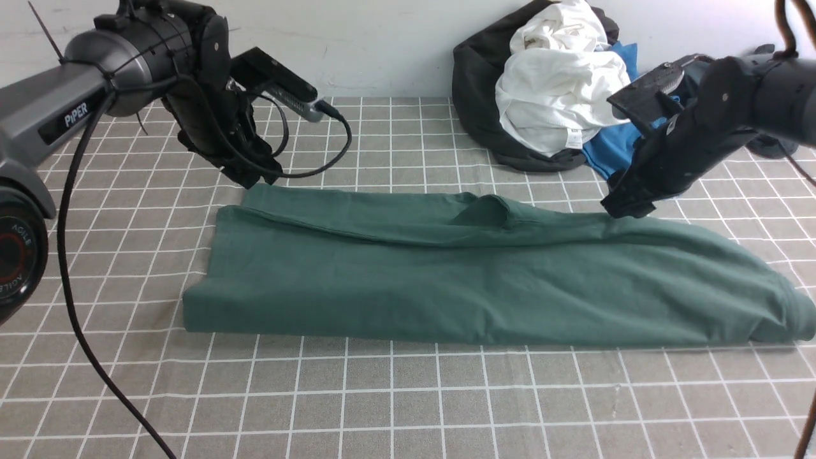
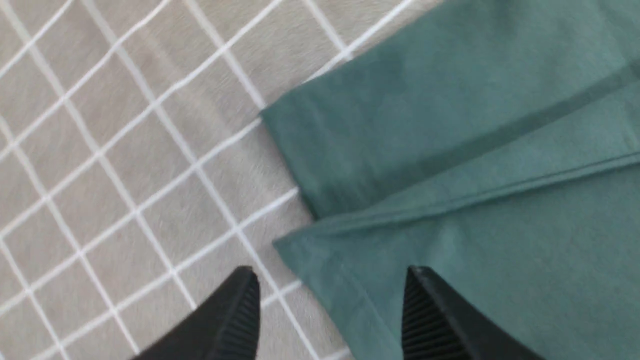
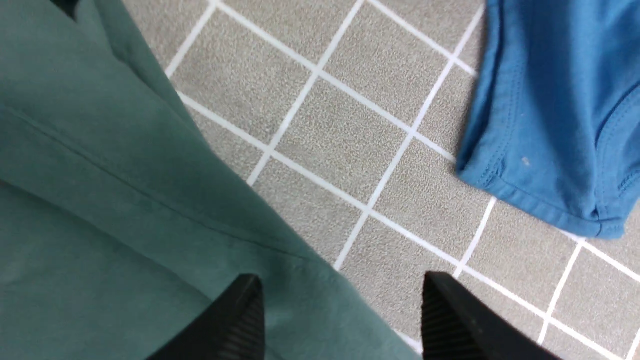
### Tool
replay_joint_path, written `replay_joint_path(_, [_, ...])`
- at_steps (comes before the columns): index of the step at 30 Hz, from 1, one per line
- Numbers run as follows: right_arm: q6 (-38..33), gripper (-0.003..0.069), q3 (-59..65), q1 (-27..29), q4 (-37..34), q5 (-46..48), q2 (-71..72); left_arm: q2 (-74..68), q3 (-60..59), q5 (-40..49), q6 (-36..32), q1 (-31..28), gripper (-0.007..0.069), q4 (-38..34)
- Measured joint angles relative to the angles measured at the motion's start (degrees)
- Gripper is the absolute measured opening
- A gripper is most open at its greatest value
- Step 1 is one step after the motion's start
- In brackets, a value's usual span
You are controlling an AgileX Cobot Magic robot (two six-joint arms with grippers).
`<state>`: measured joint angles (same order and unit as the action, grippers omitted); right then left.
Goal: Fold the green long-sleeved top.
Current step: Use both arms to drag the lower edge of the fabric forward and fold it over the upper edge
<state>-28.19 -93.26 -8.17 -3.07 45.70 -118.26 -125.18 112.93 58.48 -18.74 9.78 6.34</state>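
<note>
A dull forest-green cotton long-sleeved top (image 1: 484, 280) lies folded into a long band across the grey checked table (image 1: 408, 401). The left hand (image 2: 330, 285) and right hand (image 3: 340, 295) hover over its far edge, one toward each end, fingers apart, holding nothing.

item 1: my left gripper (image 1: 255, 180), pitched steeply down from its wrist, jaws parted, nothing pinched between the ribbed pads (image 2: 240, 315). item 2: my right gripper (image 1: 623, 205), slanted down likewise, jaws parted, nothing gripped.
</note>
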Motion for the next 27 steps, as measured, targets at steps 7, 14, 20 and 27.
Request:
replay_joint_path(7, [-3.45,0.0366,-0.1,-7.04,-9.93,3.91,-0.52,0.11,3.26,11.25,3.3,1.12,0.0317,-2.33])
replay_joint_path(14, [-4.21,0.0251,-0.1,-11.12,-11.57,-5.02,-7.82,0.11,3.41,11.97,0.94,3.22,0.0056,-4.92])
replay_joint_path(20, [3.91,0.0237,-0.1,-10.83,-11.62,-17.74,-9.17,0.11,3.41,11.97,-0.7,3.28,-0.0008,-6.34])
replay_joint_path(27, [12.84,0.0237,-6.38,-7.07,-11.79,-20.85,-9.23,0.11,3.41,11.97,-0.83,3.28,-0.0008,-7.02])
